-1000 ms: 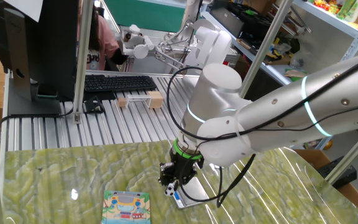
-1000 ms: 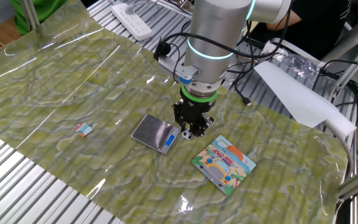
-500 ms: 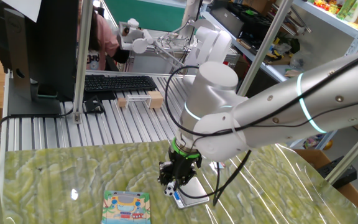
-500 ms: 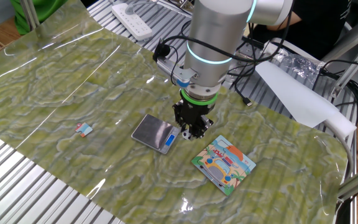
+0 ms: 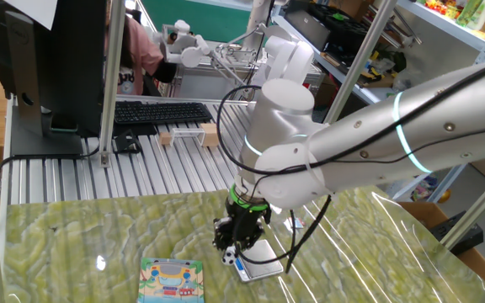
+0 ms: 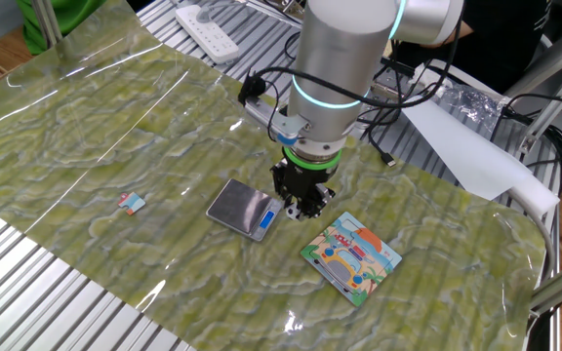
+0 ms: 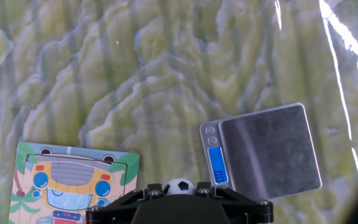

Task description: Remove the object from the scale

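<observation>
The tiny soccer-patterned ball point(image 7: 179, 186) sits between my black fingers at the bottom of the hand view. My gripper point(image 7: 179, 190) is shut on it. In one fixed view my gripper point(image 5: 230, 251) holds the ball point(image 5: 228, 259) just left of the scale point(image 5: 259, 268), off its platform. In the other fixed view my gripper point(image 6: 297, 204) is right of the scale point(image 6: 240, 207), by its blue display edge. The scale's silver platform point(image 7: 269, 152) is bare.
A colourful picture card point(image 7: 73, 183) lies on the green mat beside the scale; it also shows in both fixed views point(image 5: 172, 280) point(image 6: 351, 257). A small white-blue scrap point(image 6: 132, 203) lies left of the scale. A keyboard point(image 5: 157, 112) sits behind the mat.
My arm has shifted slightly to the left in one fixed view. The gripper stays shut on the ball beside the scale.
</observation>
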`<move>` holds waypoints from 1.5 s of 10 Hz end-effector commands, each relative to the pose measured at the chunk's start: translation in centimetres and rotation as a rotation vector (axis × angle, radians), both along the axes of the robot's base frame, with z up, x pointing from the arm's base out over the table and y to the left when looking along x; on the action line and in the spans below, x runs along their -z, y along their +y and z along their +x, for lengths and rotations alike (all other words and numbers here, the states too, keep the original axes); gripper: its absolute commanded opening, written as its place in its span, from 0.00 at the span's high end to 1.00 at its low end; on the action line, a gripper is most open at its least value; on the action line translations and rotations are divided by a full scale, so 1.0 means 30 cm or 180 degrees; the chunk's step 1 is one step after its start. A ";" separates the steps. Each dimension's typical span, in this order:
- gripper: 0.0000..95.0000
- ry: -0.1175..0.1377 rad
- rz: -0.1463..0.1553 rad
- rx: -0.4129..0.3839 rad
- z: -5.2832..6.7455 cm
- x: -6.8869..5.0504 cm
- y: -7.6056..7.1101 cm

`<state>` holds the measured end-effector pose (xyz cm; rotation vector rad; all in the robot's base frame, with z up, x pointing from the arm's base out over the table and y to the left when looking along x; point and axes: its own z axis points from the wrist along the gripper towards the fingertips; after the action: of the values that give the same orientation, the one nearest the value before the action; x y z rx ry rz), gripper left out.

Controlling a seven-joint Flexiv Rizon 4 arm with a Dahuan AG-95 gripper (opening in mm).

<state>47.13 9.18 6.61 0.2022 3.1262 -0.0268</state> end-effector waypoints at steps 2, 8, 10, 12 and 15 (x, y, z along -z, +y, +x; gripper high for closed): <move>1.00 0.0000 -0.0007 -0.0184 -0.005 -0.004 0.000; 1.00 0.0000 0.0016 -0.0241 -0.005 -0.004 0.000; 1.00 -0.0001 0.0021 -0.0238 -0.005 -0.004 0.000; 1.00 0.0002 0.0026 -0.0233 -0.005 -0.003 0.000; 1.00 0.0002 0.0029 -0.0234 -0.005 -0.002 0.000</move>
<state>46.99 9.17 6.68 0.0868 3.1324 -0.0124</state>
